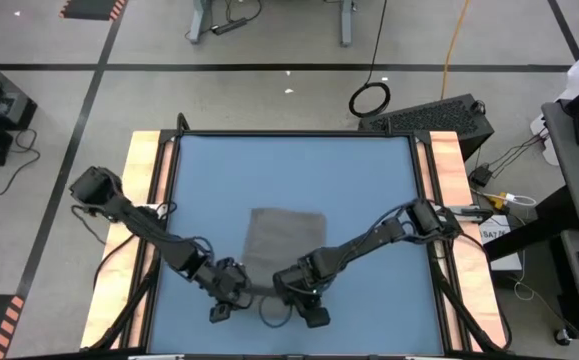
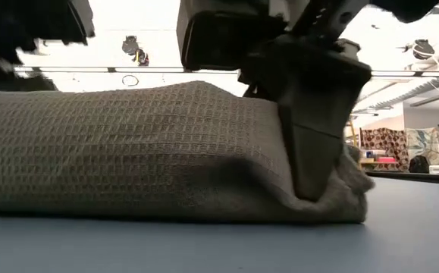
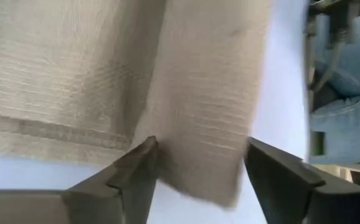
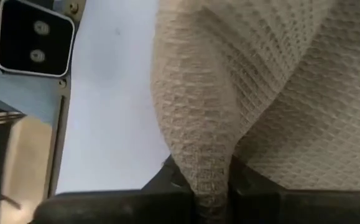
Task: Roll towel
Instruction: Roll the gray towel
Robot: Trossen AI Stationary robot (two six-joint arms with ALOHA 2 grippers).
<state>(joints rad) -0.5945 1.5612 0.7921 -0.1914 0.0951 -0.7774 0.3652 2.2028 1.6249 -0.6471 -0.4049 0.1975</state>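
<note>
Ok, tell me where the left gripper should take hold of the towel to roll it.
Probably the near folded edge of the towel, from the table's front side. That edge is already raised; the right gripper pinches it, and the open left gripper is above the towel.

One towel [image 1: 284,236] lies on one table [image 1: 369,170], with two grippers, left [image 1: 231,290] and right [image 1: 304,290], at it.

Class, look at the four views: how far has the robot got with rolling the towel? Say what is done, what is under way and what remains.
Done: the towel lies on the blue table, its near edge lifted into a fold. Under way: the right gripper is shut on that fold; the left gripper is open above the towel. Left: nearly all the rolling, since most of the cloth lies flat.
</note>
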